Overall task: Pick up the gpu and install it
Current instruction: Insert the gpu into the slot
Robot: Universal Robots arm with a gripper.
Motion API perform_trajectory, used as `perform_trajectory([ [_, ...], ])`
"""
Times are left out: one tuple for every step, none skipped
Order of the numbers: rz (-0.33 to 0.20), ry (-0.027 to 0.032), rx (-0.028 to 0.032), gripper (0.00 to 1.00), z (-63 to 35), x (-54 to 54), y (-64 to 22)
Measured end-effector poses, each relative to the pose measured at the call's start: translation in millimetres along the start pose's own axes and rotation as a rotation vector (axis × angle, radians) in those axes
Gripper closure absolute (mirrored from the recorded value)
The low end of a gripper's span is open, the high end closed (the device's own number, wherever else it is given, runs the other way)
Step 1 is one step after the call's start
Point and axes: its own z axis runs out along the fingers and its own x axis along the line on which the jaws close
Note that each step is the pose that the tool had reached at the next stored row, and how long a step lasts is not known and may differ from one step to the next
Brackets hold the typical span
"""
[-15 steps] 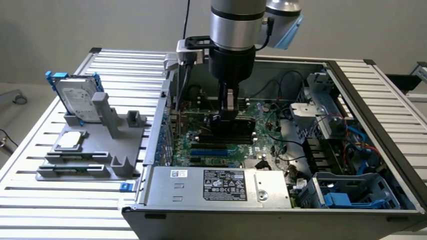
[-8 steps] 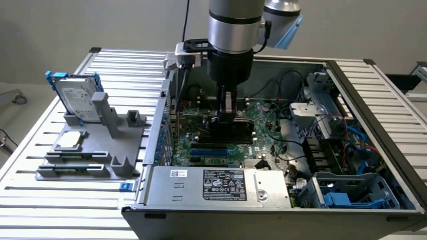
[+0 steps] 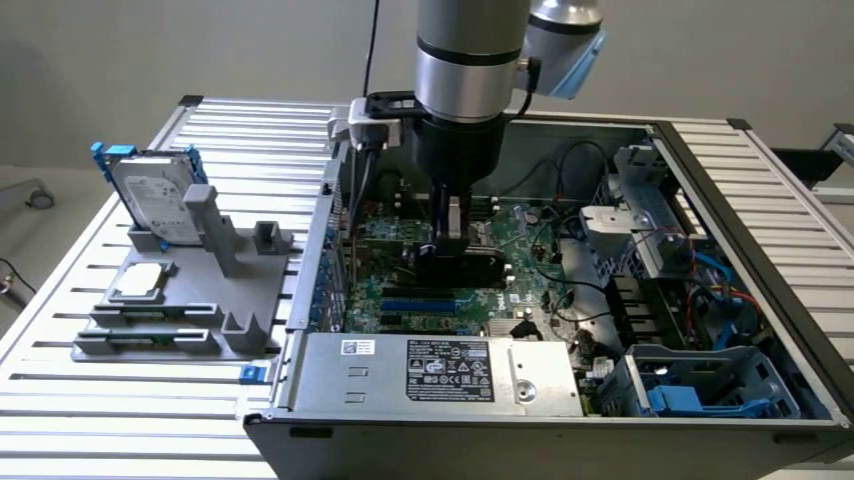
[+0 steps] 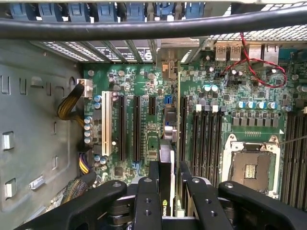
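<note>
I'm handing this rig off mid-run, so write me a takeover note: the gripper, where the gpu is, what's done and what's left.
Gripper: shut on the gpu, with the card held edge-on between its fingers.
Gpu: inside the open computer case, low over the motherboard, lined up along the expansion slots.
Done: the card is picked up and brought into the case. The grey holder outside holds the hard drive with blue frame and a small flat processor chip.
Left: the card is not released, and I cannot tell whether it is seated in a slot.
</note>
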Motion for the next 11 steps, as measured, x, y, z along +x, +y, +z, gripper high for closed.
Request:
perform_trajectory([
  [0.0,0.0003,0.0,0.73,1.7,-0.1,0.8],
  [0.0,0.0006,-0.0001,0.73,3.4,-0.1,1.6],
  [0.0,0.0007,0.0,0.73,5.2,-0.2,2.6],
  [0.0,0.0008,0.0,0.73,6.7,-0.2,3.4],
  [0.0,0.0012,0.0,0.73,7.5,-0.3,3.9],
  [0.0,0.0019,-0.0001,0.73,7.4,-0.2,3.8],
  [0.0,0.0019,-0.0002,0.73,7.4,-0.2,3.8],
  [0.0,0.0019,-0.0001,0.73,7.4,-0.2,3.8],
  [0.0,0.002,-0.0002,0.73,7.5,-0.2,3.9],
  [0.0,0.0016,0.0001,0.73,8.0,-0.3,4.0],
  [0.0,0.0014,0.0001,0.73,8.7,-0.3,4.2],
])
